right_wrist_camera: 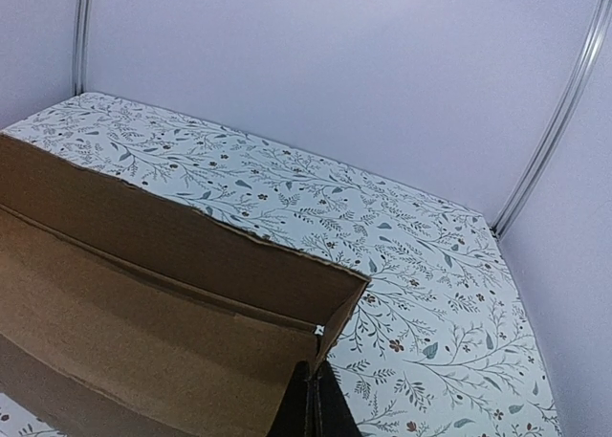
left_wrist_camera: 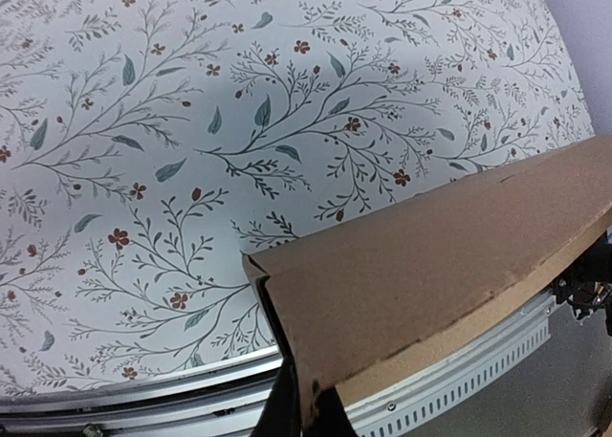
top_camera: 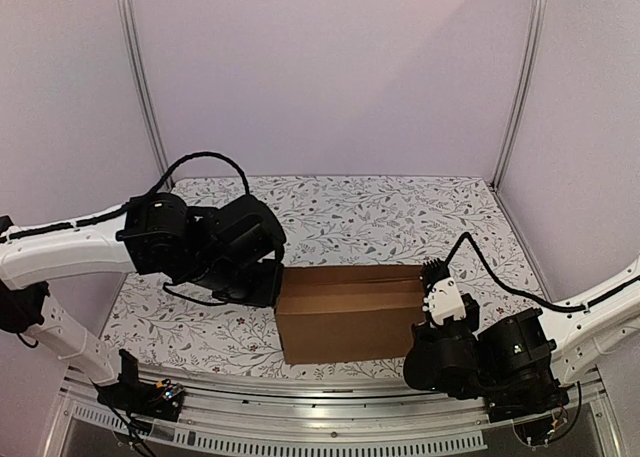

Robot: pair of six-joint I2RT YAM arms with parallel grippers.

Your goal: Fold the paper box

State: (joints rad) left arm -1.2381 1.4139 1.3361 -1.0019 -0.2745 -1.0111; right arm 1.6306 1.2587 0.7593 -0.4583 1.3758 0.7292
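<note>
Top view: paper box (top_camera: 350,312) stands on floral surface (top_camera: 360,212) near front edge, between the arms. Left hand (top_camera: 272,283) at box's left end, right hand (top_camera: 430,299) at right end. Fingertips of both hidden by wrist housings. Both arms low, forearms angled inward.

Left wrist view: left hand (left_wrist_camera: 308,410) cropped by bottom edge, dark fingers (left_wrist_camera: 279,413) clamped on paper box (left_wrist_camera: 449,265) wall corner.

Right wrist view: right hand (right_wrist_camera: 311,401) mostly cut off, pinching end wall of paper box (right_wrist_camera: 143,265). Box's left part out of frame.

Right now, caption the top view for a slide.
Left gripper and right gripper hold opposite ends of the paper box.
</note>
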